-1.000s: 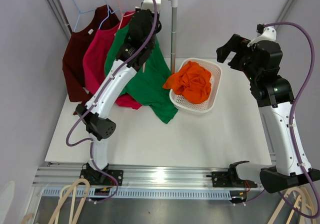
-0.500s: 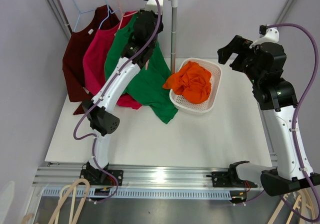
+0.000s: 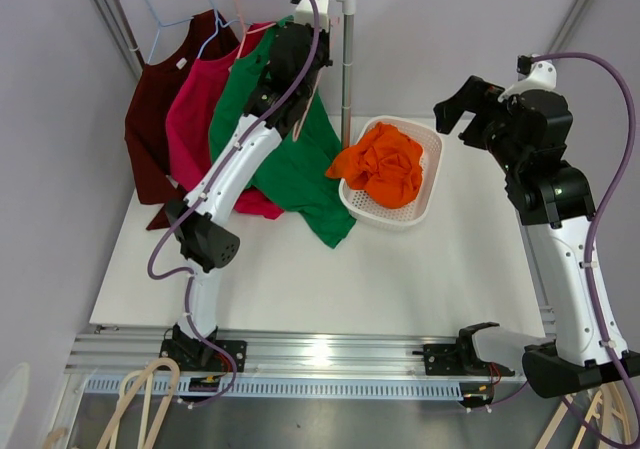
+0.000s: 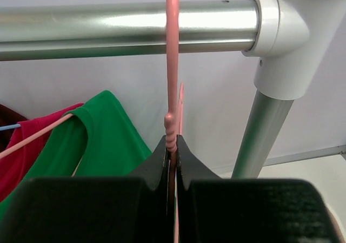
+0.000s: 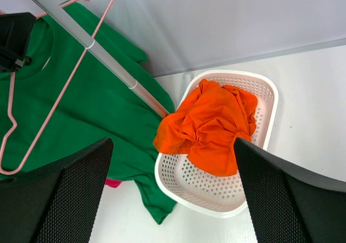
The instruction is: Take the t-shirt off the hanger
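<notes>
no readable text, no labels, no numbers

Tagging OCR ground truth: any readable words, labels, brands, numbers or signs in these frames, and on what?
None readable in any view.
White tag on the dark red shirt: too small to read.
Green t-shirt, pink hanger, orange cloth, basket: no print visible.
</notes>
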You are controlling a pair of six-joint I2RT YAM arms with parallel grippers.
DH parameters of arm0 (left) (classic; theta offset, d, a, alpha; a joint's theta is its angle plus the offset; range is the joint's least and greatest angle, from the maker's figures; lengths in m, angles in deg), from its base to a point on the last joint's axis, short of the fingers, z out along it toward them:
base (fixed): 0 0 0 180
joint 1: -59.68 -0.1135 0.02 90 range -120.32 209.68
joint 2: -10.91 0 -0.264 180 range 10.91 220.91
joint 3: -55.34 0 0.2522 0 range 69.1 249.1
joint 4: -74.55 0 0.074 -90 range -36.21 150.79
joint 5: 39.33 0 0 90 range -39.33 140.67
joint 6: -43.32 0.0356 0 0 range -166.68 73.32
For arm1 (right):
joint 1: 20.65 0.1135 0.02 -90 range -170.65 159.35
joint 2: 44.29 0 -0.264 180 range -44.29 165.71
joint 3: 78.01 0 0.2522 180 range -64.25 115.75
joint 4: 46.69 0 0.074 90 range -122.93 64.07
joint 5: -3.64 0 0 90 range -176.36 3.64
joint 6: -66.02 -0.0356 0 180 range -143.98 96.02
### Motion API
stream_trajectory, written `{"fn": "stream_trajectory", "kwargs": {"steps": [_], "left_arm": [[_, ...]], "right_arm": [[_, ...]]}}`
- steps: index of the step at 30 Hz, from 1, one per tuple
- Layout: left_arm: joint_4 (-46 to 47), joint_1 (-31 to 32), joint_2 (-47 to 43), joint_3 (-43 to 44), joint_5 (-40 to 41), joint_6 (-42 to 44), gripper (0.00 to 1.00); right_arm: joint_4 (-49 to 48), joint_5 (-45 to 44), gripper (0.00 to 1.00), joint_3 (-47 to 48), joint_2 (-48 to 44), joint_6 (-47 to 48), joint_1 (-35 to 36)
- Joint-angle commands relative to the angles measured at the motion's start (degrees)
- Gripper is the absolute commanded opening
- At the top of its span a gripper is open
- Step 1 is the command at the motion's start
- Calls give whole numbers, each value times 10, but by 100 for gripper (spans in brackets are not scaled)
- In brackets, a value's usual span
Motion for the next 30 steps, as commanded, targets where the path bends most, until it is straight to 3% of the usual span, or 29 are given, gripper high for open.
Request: {"fn": "stream_trajectory", "kwargs": {"steps": [1,7,10,18,23,30], "left_arm": [[7,4,-26,5,-17,-16,5],[1,8,-37,3,-18,-12,38],[4,9,-48,3,-20,-8,45],[5,10,-108,7,-7,15,44],[31,3,-182,-59,4,42,45],[-97,-99,-184,-34,-71,-56,41]], "right_arm": [[-6,12,98,-4,-13,4,-2],[-6,19,98,-8,-17,1,-2],[-7,21,98,-10,-17,0,-2],[-11,31,98,-17,-24,-9,-2],[-12,35,98,-16,-18,-10,-2],[-13,66,98,-14,-7,-14,0]]}}
